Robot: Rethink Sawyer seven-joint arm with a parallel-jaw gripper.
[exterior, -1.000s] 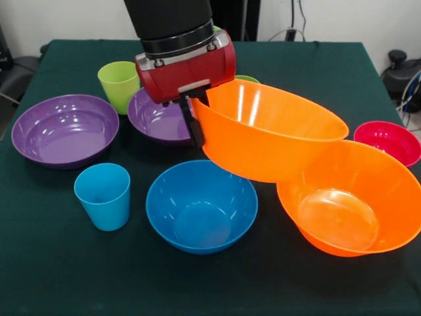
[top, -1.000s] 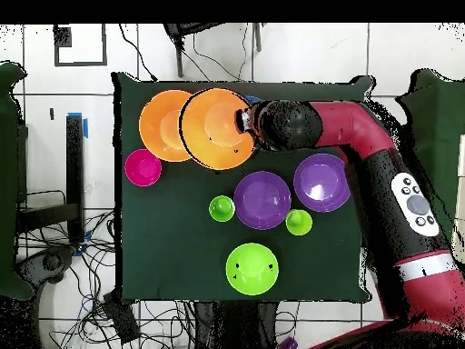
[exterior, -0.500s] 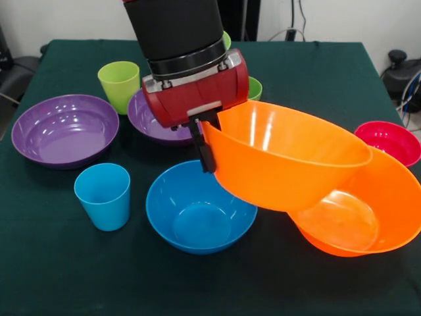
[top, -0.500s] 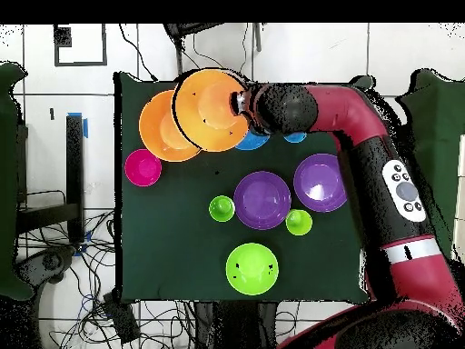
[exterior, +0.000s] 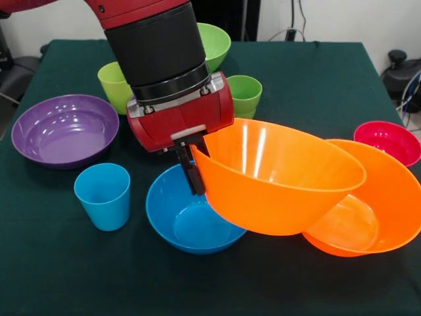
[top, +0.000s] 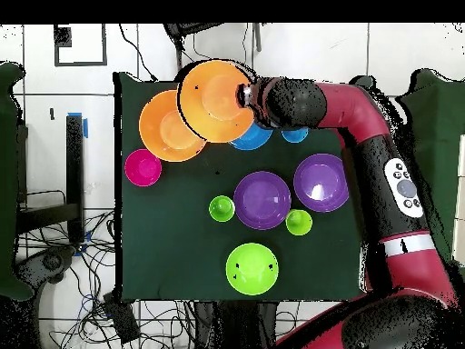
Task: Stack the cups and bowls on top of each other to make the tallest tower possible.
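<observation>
My gripper point(exterior: 197, 170) point(top: 243, 95) is shut on the left rim of a big orange bowl point(exterior: 279, 176) point(top: 214, 98). I hold it tilted in the air, above the blue bowl point(exterior: 183, 224) point(top: 254, 138) and overlapping the second orange bowl point(exterior: 371, 204) point(top: 160, 129) on the table. A sky blue cup point(exterior: 103, 195) point(top: 294, 136) stands left of the blue bowl. Further off are a purple bowl point(exterior: 64, 128) point(top: 321, 182), a yellow-green cup point(exterior: 113, 82) point(top: 298, 222), a ridged green cup point(exterior: 245, 93) point(top: 222, 208), a green bowl point(exterior: 214, 41) point(top: 252, 268) and a small red bowl point(exterior: 388, 141) point(top: 143, 167). Another purple bowl point(top: 262, 199) is hidden behind the arm in the front view.
A dark green cloth point(exterior: 309, 79) point(top: 173, 245) covers the table. Cables and floor tiles surround it in the overhead view. The arm point(top: 363, 118) reaches across the table's right side there.
The held orange bowl has come toward the table's near edge in the front view. It now hangs over the blue bowl and covers more of the second orange bowl.
</observation>
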